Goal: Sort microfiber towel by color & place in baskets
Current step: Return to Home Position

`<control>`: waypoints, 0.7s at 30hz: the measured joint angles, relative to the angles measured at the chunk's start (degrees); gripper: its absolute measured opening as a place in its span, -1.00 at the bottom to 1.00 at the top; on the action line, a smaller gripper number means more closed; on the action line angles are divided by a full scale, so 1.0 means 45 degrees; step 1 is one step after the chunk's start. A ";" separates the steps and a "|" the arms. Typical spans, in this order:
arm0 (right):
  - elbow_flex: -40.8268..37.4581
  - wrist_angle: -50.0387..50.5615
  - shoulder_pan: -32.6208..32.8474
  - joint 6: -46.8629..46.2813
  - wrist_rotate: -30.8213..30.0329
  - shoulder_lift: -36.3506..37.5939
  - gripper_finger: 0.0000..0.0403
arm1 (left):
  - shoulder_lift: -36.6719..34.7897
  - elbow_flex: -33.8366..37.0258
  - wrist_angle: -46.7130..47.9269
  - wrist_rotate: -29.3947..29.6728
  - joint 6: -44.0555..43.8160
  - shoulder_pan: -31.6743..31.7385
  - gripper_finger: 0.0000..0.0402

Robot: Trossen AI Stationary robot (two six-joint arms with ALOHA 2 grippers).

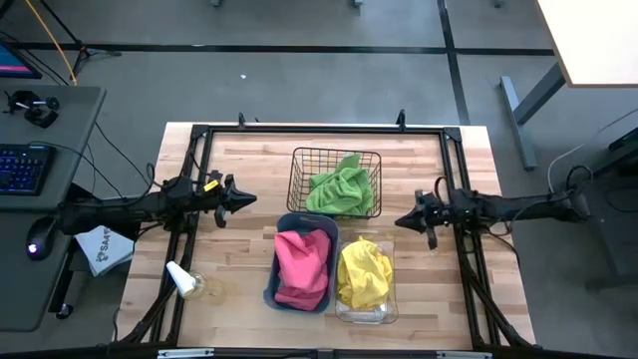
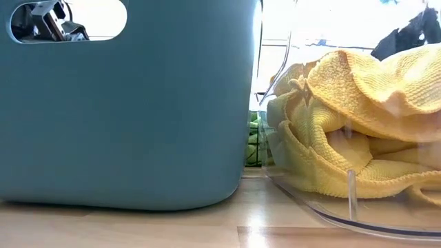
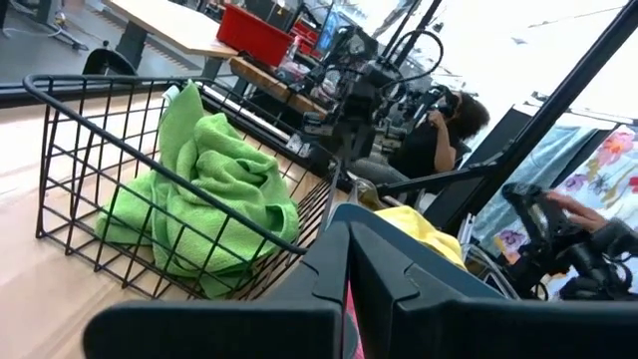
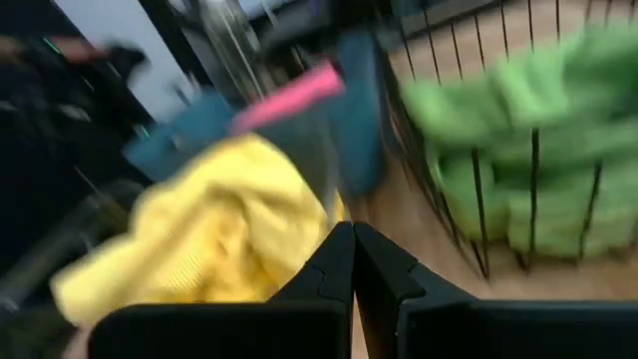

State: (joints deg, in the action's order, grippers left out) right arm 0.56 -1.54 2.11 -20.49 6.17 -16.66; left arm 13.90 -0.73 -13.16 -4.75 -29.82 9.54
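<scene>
While both arms hang above the table (image 1: 239,264), I take my bearings from the high view. The left gripper (image 1: 247,200) sits left of centre and the right gripper (image 1: 401,221) right of centre, each pointing inward toward the baskets and touching none of them.

That view shows me the fingers only small, but the wrist views show them close: each arm's two dark fingers are pressed together with nothing between them.

From above, the green towel (image 1: 341,189) lies in the black wire basket (image 1: 299,160) at upper centre. Below it, the pink towel (image 1: 302,267) fills the teal bin (image 1: 270,279), and the yellow towel (image 1: 364,274) is heaped in the clear bin (image 1: 367,315) just to its right.

The low view adds that the two bins stand just apart, the teal wall filling the left of the frame and yellow folds pressing against the clear wall on the right. A green sliver shows in the gap, probably the green towel behind.

Only the left wrist view shows the room clearly, where a person (image 3: 429,140) sits at upper right.
</scene>
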 joint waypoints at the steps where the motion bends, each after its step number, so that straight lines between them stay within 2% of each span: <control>1: 0.0000 -0.0006 0.0000 0.0000 0.0000 0.0491 -1.00 | -0.0208 0.0000 0.0081 -0.0005 0.0000 0.0000 -1.00; 8: 0.0000 -0.0061 -0.0234 -0.0002 0.0000 0.3710 -1.00 | -0.1879 0.0000 0.0077 -0.0005 0.0000 0.0108 -1.00; 13: 0.0000 -0.1122 -0.0422 -0.0002 0.0065 0.3704 -1.00 | -0.3080 -0.0009 0.0049 -0.0004 -0.0001 0.0351 -1.00; 21: 0.0000 -0.0826 -0.0471 0.0000 0.0086 0.3699 -1.00 | -0.3042 -0.0010 -0.0284 0.0082 0.0000 0.0118 -1.00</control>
State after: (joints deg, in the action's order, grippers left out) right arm 0.56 -5.26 -0.01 -20.49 6.56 -0.01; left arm 0.21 -0.78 -14.44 -4.39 -29.82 10.07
